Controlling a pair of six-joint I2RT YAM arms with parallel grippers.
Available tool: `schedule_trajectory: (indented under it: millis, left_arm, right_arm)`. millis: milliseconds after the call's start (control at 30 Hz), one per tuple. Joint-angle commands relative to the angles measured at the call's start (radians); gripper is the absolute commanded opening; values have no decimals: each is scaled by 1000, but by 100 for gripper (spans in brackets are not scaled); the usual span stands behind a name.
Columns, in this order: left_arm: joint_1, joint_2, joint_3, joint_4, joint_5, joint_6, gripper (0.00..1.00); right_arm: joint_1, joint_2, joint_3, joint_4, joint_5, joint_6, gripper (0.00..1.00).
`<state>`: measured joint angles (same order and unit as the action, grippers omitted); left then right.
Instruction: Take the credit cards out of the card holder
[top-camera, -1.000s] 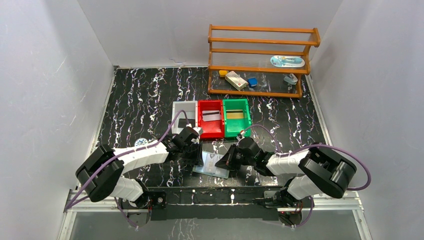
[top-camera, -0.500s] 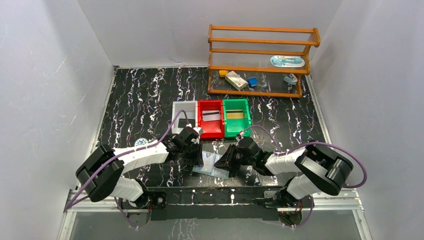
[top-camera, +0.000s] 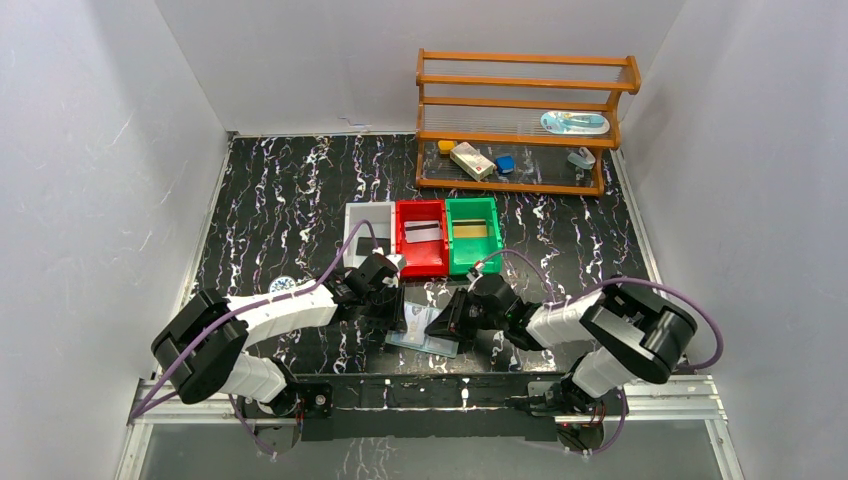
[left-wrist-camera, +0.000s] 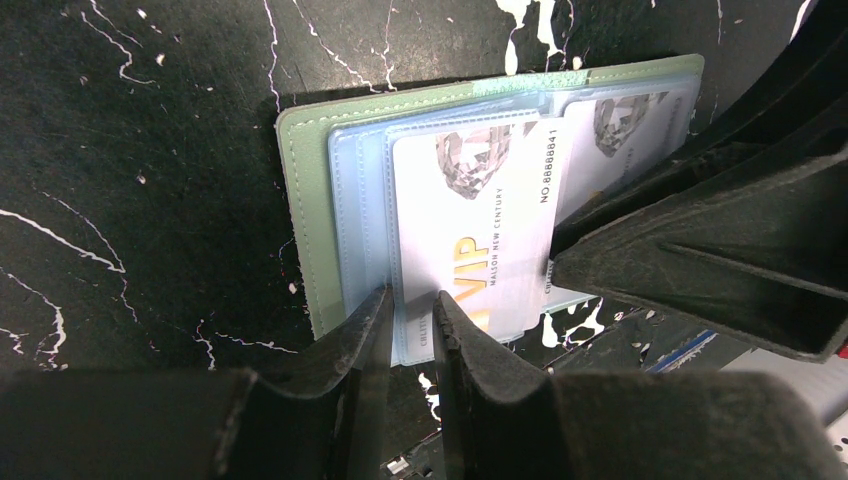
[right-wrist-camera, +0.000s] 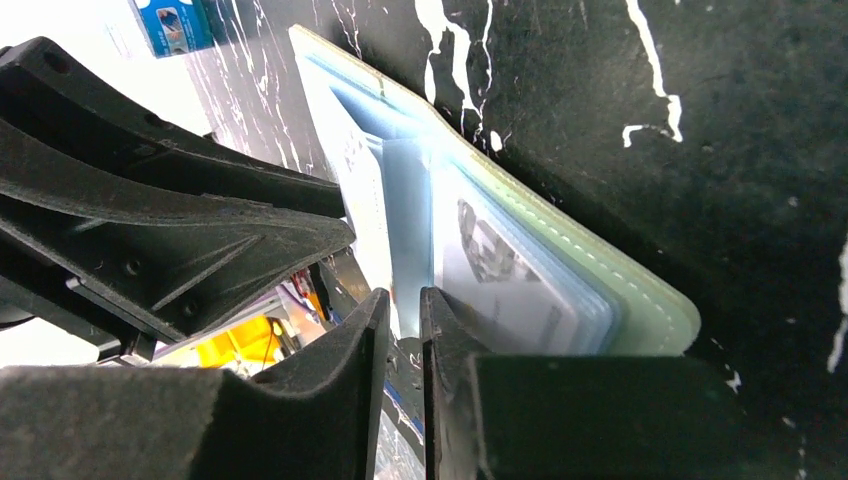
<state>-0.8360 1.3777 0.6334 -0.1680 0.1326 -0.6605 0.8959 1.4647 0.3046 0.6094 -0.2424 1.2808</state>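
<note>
Both grippers' jaws stood narrowly parted over the open card holder (left-wrist-camera: 300, 200): left gripper (left-wrist-camera: 408, 312) pinching a clear pocket's edge, right gripper (right-wrist-camera: 403, 312) poised to grip another.

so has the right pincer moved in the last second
Yes, slightly. In the top view the right pincer has crept left along the card holder, while the green bin behind it stays put.

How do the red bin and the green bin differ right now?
The red bin holds a pale card with a dark stripe; the green bin holds a gold one. Red sits in the middle of the row, green at its right end. Both are open-topped, alike in size, side by side.
</note>
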Motion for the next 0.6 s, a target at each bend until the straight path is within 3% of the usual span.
schedule_trajectory:
  millis: [0,400,567]
  left_arm:
    - [2,18,-11,-70,-45,30,21]
    - [2,22,-15,-62,-45,27,21]
    - [1,14,-15,-71,-58,30,22]
  right_arm:
    - [-3,54,30,98,-37,4,26]
    - [-3,77,9,162,-56,11,5]
    - [-4,37,-14,129,-36,11,2]
